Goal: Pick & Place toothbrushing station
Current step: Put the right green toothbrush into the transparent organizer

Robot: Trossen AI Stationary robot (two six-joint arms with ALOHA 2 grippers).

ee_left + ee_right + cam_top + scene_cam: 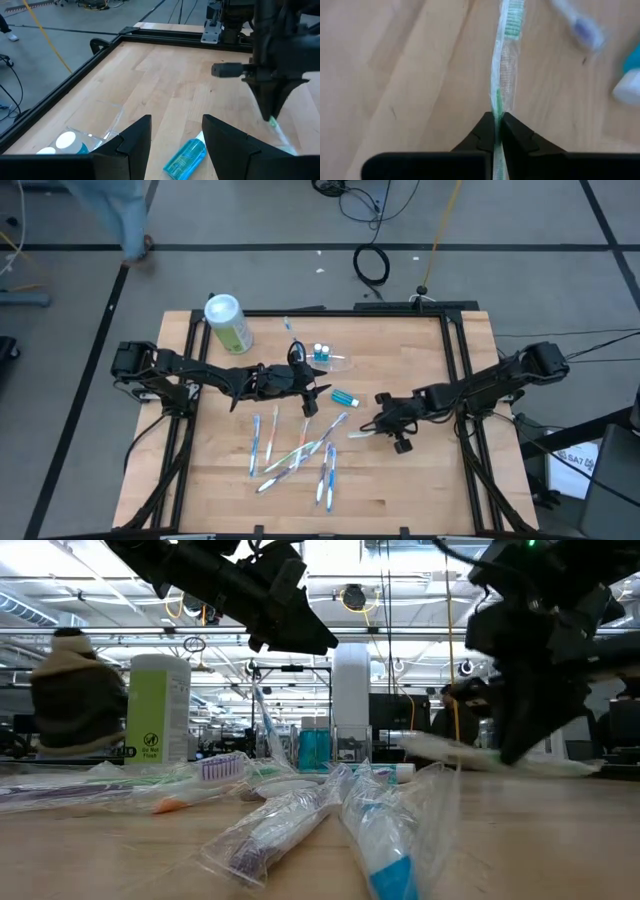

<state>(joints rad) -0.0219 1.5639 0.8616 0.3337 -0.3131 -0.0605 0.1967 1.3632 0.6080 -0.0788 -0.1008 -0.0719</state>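
The toothbrushing station (338, 363), a clear plastic holder, stands on the table beyond my left gripper and also shows in the left wrist view (97, 134). Two small blue bottles (320, 352) are at it. My left gripper (318, 393) hovers open above a small blue bottle with a white cap. My right gripper (378, 423) is right of the table's middle, shut on a green toothbrush (506, 55) in a clear wrapper. Several more wrapped toothbrushes (295, 450) lie loose near the front. My right gripper pinches the wrapped toothbrush's handle (496, 102) between its two fingertips (516, 134). The fingers slant down from the table's right side, and the brush runs on ahead of them, bristle end (512, 20) farthest. In the low view the brush (470, 754) lies about level, just above the tabletop.
A green-and-white canister (228, 323) with a white lid stands at the far left of the table. Black frame rails (455, 370) run along the table's edges. Bare wood lies toward the far right. A person (75, 700) sits beyond the table.
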